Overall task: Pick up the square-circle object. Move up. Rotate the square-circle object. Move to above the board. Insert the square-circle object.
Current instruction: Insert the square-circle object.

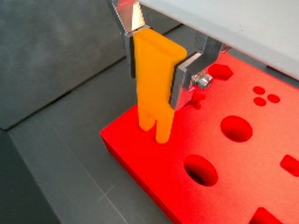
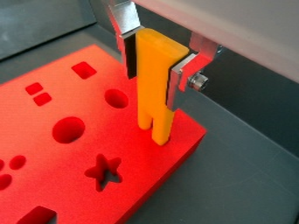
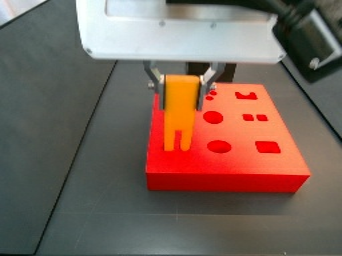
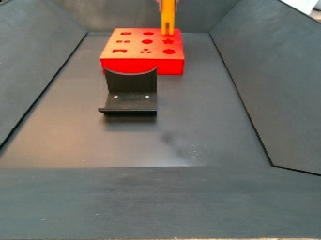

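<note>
My gripper (image 1: 158, 66) is shut on the square-circle object (image 1: 152, 87), a slim orange-yellow peg of two joined bars, and holds it upright. Its forked lower end is at the top face of the red board (image 1: 246, 171), close to one corner. I cannot tell whether the end touches the board or enters a hole. Both wrist views show this, also the gripper (image 2: 156, 66), peg (image 2: 155, 92) and board (image 2: 158, 166). In a side view the gripper (image 3: 181, 90) hangs over the board's (image 3: 241, 182) left part with the peg (image 3: 175, 120). The far side view shows the peg (image 4: 167, 17) over the board (image 4: 145, 64).
The dark fixture (image 4: 129, 98) stands on the floor right in front of the board. Dark sloped walls (image 4: 38, 84) enclose the grey floor (image 4: 163, 141). The board top has round (image 1: 237, 129), square (image 2: 84, 70) and star (image 2: 105, 171) holes.
</note>
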